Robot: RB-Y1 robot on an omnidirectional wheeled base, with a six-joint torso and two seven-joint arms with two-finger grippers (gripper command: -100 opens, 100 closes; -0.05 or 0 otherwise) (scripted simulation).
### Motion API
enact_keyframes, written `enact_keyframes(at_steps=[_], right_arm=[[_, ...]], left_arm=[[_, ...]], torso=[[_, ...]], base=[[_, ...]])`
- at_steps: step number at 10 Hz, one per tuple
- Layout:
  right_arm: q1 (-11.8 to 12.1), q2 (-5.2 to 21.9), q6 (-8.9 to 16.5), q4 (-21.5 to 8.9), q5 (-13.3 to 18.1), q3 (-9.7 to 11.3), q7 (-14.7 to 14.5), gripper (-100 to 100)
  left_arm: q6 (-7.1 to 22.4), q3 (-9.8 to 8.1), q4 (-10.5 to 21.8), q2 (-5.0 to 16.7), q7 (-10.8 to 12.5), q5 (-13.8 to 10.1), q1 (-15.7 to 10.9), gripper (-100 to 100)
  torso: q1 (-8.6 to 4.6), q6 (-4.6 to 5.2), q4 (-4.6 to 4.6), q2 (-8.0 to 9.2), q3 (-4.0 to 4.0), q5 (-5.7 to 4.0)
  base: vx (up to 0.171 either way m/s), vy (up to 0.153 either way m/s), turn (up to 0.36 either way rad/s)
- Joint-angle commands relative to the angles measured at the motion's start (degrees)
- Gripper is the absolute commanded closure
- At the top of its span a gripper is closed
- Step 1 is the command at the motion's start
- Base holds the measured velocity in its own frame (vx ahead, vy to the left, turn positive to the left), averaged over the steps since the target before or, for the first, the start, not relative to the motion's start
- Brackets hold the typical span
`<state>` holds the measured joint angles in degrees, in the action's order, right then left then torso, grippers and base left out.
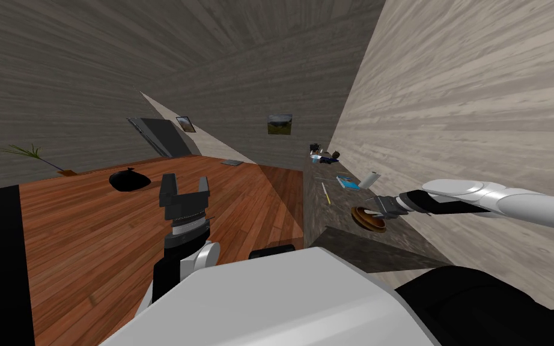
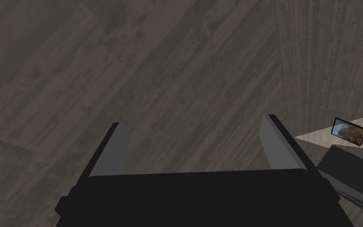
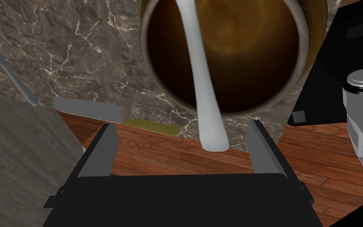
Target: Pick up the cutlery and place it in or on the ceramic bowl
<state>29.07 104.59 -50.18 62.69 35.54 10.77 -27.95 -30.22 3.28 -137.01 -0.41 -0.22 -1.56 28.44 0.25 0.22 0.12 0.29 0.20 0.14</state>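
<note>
Two grippers show, both with fingers spread. My left gripper (image 1: 184, 191) hangs above the reddish wood floor (image 1: 89, 240), with grey plank walls (image 1: 89, 72) behind it. Rightward, on the dark marble counter (image 3: 78, 59), the white cutlery (image 3: 200, 79) lies across the brown bowl (image 3: 255, 59). Its end sits between my right gripper's (image 3: 181, 126) fingers, touching neither.

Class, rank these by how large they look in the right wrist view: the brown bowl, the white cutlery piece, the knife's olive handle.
1. brown bowl
2. white cutlery piece, though it may sit nearer the camera
3. knife's olive handle, clearly smallest
</note>
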Motion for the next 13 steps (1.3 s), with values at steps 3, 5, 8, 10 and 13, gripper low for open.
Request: enact_keyframes(at_steps=[3, 5, 8, 10, 13], right_arm=[[-0.24, 1.98, -1.45, 0.14, -0.6, -0.52, 0.81, -100], [-0.24, 1.98, -1.45, 0.14, -0.6, -0.52, 0.81, -100], [-0.57, 4.61, -3.39, 0.34, -1.39, -1.2, 1.89, -100], [-0.73, 5.93, -4.35, 0.43, -1.79, -1.55, 2.43, -100], [0.43, 6.19, -3.35, 0.73, -3.34, -1.17, 1.53, 0]], left_arm=[[0.0, 0.0, 0.0, 0.0, 0.0, 0.0, 0.0, 0], [0.0, 0.0, 0.0, 0.0, 0.0, 0.0, 0.0, 0], [0.0, 0.0, 0.0, 0.0, 0.0, 0.0, 0.0, 0], [0.0, 0.0, 0.0, 0.0, 0.0, 0.0, 0.0, 0], [0.0, 0.0, 0.0, 0.0, 0.0, 0.0, 0.0, 0]], torso=[[0.01, 0.0, 0.0, -0.02, -0.01, 0.0], [-0.02, -0.01, -0.01, -0.04, -0.03, 0.0], [-0.01, 0.01, 0.0, -0.03, -0.02, 0.01], [-0.02, -0.01, -0.01, -0.04, -0.03, 0.0], [0.0, 0.0, -0.01, -0.03, -0.02, -0.01]], base=[[0.003, -0.004, -0.026], [0.005, -0.01, -0.02], [0.003, -0.008, -0.047], [0.006, -0.012, -0.034], [0.001, -0.002, -0.003]])
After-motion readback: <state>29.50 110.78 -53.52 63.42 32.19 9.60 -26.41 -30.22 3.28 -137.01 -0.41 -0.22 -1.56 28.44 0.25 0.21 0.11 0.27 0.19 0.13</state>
